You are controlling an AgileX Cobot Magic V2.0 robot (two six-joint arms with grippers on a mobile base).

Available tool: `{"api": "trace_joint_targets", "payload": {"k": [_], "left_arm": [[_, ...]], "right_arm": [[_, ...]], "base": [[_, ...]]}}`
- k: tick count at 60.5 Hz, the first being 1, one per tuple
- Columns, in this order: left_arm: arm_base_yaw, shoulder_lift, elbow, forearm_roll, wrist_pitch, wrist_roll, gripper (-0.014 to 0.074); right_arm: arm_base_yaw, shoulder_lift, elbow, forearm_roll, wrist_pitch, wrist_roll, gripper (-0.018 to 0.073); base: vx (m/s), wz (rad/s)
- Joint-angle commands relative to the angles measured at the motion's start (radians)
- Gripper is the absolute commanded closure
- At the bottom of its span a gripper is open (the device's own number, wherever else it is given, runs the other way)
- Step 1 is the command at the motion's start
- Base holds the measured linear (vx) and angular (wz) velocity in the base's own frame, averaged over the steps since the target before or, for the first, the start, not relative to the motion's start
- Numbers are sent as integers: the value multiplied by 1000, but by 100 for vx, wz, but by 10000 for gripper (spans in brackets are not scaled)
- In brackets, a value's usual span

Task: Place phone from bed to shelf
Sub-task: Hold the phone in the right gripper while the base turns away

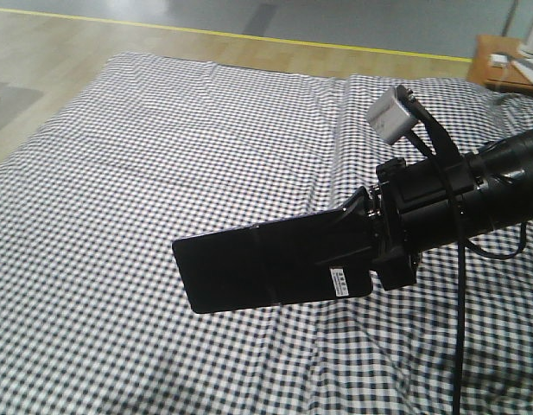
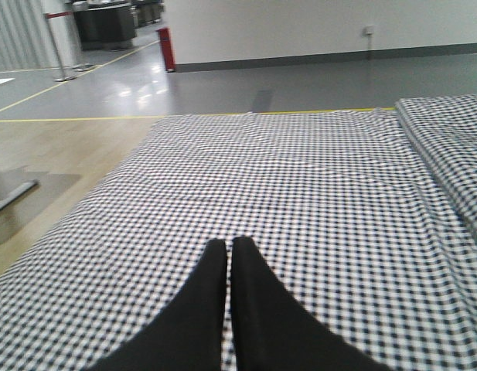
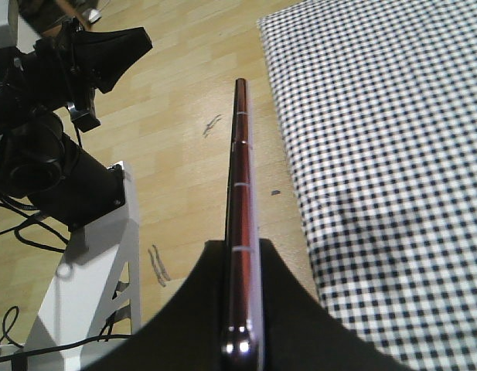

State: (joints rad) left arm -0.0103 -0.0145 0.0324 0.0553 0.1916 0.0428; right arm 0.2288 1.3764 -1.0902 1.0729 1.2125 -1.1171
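1. The phone point(image 1: 266, 264) is held in the air over the bed point(image 1: 162, 130), clear of the black-and-white check sheet. Its glossy black face is turned to the front camera, its long side is roughly level, and a faint seam crosses its middle.
2. The right jaws are clamped on one short end of the phone, with fingers point(image 3: 184, 309) pressing both faces. The right wrist view shows it edge-on, with a thin rose-gold rim.
3. A small white sticker point(image 1: 345, 282) with dark print sits where the jaws meet the phone. It seems to be on the phone rather than a finger, and the print is too small to read.
4. The left jaws are clenched on nothing, their fingers point(image 2: 199, 309) meeting tip to tip above the sheet.
5. A reddish-brown bedside table point(image 1: 499, 60) stands past the bed's far right corner. A yellow line point(image 1: 249, 36) runs along the floor.
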Motion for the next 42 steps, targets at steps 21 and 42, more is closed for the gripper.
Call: {"api": "trace_joint_targets", "payload": {"k": [21, 42], "left_arm": [[-2, -10, -26, -5, -73, -4, 596], [-2, -10, -26, -5, -73, -4, 596]], "right_arm": [[1, -33, -25, 88, 77, -6, 560], [1, -33, -25, 88, 77, -6, 560]], "base": [[-12, 47], [-14, 55]]}}
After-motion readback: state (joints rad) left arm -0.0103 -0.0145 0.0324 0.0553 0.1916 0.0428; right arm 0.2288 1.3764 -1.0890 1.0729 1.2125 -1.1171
